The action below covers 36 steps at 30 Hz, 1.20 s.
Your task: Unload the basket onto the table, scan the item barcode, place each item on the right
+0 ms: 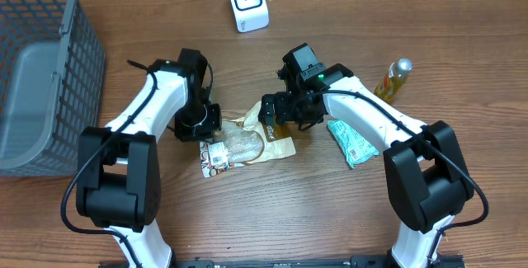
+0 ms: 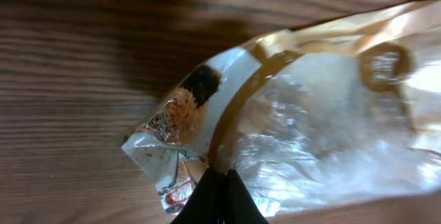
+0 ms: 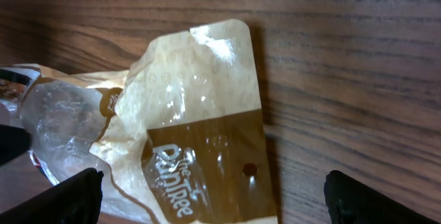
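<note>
1. The counter (image 1: 272,218) is dark brown wood with a plain grain. Nothing of the room beyond it shows.
2. A grey mesh basket (image 1: 41,70) stands on the counter's edge, well to the left of the left jaws.
3. The left arm (image 1: 148,103) reaches in towards the middle. Its jaws are clenched, and the dark fingertips (image 2: 217,200) meet in a point.
4. In the left wrist view those tips sit on the printed end of the bag (image 1: 243,146) and seem to pinch the film there.
5. The bag is clear crinkled plastic with tan and brown bands. It lies flat on the counter between the two pairs of jaws, its printed end at the left jaws and its brown end under the right ones.
6. A white scanner (image 1: 247,2) stands beyond both pairs of jaws, well apart from the bag.
7. The right arm (image 1: 363,115) comes in from the other side. Its jaws are spread wide, one finger (image 3: 69,196) at each lower corner of the right wrist view.
8. The bag's brown end lies below the gap. The right jaws hold nothing, and I cannot tell whether they touch the film.
9. A green packet (image 1: 351,140) lies just right of the right jaws.
10. A yellow bottle (image 1: 394,78) with a silver cap stands farther right.
</note>
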### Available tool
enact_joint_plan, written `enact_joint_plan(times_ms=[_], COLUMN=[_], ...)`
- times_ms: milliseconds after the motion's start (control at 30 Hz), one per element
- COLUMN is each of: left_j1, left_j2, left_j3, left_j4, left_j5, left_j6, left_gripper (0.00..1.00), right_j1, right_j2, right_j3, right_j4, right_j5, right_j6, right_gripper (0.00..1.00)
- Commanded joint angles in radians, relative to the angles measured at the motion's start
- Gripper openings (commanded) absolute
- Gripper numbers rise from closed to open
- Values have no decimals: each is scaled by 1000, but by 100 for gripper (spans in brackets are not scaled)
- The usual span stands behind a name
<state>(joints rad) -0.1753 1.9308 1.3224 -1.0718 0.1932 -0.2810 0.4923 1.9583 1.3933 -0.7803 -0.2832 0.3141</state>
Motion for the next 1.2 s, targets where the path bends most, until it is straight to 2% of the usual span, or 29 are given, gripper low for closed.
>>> enact_joint_plan(times_ms=[0, 433, 633, 800, 933, 1033, 1167], left_j1=[-2, -2, -2, -2, -2, -2, -2], left_j2=[-8, -8, -8, -8, -8, -8, -8], left_j3=[-48, -70, -70, -70, -70, -70, -70], left_j4=[46, 82, 93, 101, 101, 103, 103], left_j5=[-21, -21, -21, -21, -20, -21, -21], left_j6=[-11, -11, -11, -11, -11, -11, -11], left_gripper=[4, 6, 7, 6, 6, 6, 7], right_j1=[-4, 6, 8, 11, 12, 13, 12], right_j2=[2, 2, 10, 66, 104, 119, 119], right_j3=[13, -149, -234, -248, -248, -248, -248], right_j4=[10, 221, 365, 427, 469, 482, 487], right_j5=[4, -66, -200, -303, -451, -486, -486], right_j6=[-3, 83, 85, 135, 135, 135, 135], right_gripper=[100, 100, 100, 96, 87, 77, 58])
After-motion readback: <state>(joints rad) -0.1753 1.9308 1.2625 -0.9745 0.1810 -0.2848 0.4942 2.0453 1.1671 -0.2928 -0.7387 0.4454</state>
